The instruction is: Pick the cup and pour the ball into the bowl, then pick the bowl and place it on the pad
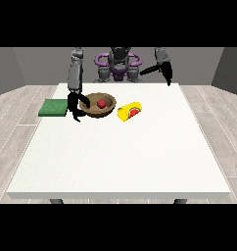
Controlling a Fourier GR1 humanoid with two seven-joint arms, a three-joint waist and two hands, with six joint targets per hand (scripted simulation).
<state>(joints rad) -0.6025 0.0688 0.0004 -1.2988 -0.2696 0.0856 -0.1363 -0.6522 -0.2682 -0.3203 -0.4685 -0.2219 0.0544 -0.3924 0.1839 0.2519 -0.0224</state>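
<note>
Front view: red ball (101, 103) sits inside the wooden bowl (97, 105); yellow cup (130, 112) lies tipped beside it — pour done. Hand at view's left (74, 109) touches the bowl rim, fingers' state unclear, beside the green pad (53, 108). Hand at view's right (167, 74) hangs clear, state unclear.

The way from the bowl (97, 105) to the pad (53, 108) is blocked by the hand at the view's left (74, 111); the cup (129, 111) lies beside the bowl

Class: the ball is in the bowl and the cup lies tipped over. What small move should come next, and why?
Probably close the hand at the view's left on the bowl's near rim, since the ball is inside, and the green pad lies just beyond that hand.
</note>
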